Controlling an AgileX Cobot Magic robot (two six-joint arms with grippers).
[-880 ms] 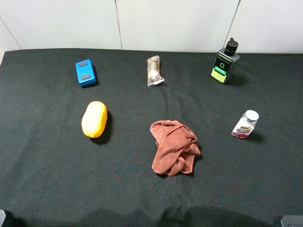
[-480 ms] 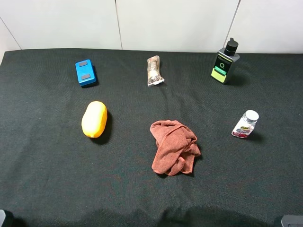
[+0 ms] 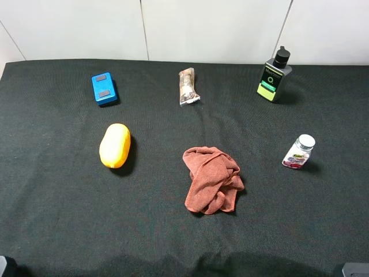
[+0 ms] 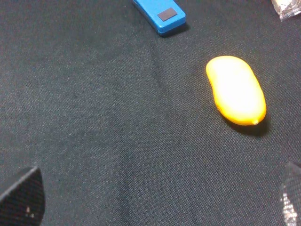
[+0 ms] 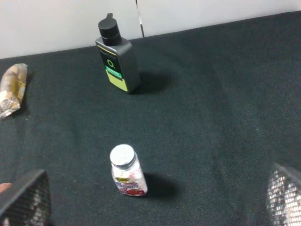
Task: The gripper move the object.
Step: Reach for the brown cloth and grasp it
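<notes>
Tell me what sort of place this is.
Probably a robot test bench: a black cloth forms the work surface below plain white wall panels, and unrelated items, a yellow fruit, a crumpled towel and a pump bottle, lie spaced apart.

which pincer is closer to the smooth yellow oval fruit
Left. The left pincer is open with the smooth yellow oval fruit just ahead of it; the right pincer is across the black-clothed table, facing the small clear white-capped bottle.

Black woven cloth [image 3: 57, 190] covering the table, white panelled wall [image 3: 202, 29] behind, thin dark seams, soft even light
</notes>
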